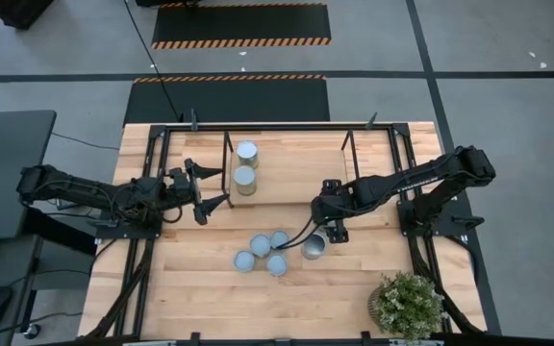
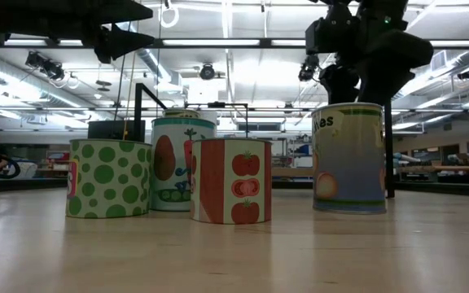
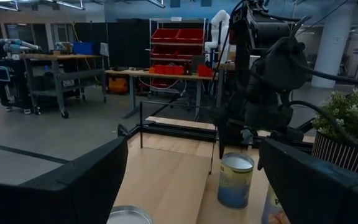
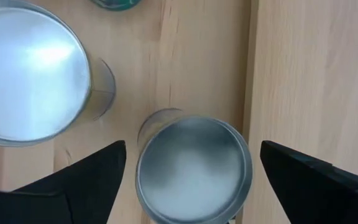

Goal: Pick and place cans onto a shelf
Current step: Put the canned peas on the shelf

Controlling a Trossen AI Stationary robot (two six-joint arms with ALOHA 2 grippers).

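Right wrist view, pincer (image 4: 191,171) wide open above can (image 4: 193,168)

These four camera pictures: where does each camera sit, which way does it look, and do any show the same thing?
High view: above the table, looking straight down; both dark arms, the thin dark-rod shelf, seven cans.
Low view: at table-top height, looking level into the room; the right gripper hangs above the tall pale-labelled metal can.
Left wrist view: on the left arm, looking past its own open jaws towards the right arm.
Right wrist view: on the right arm, looking down between open jaws at another can's silver top, with the tall can at upper left.
Shared: this can shows in all four.
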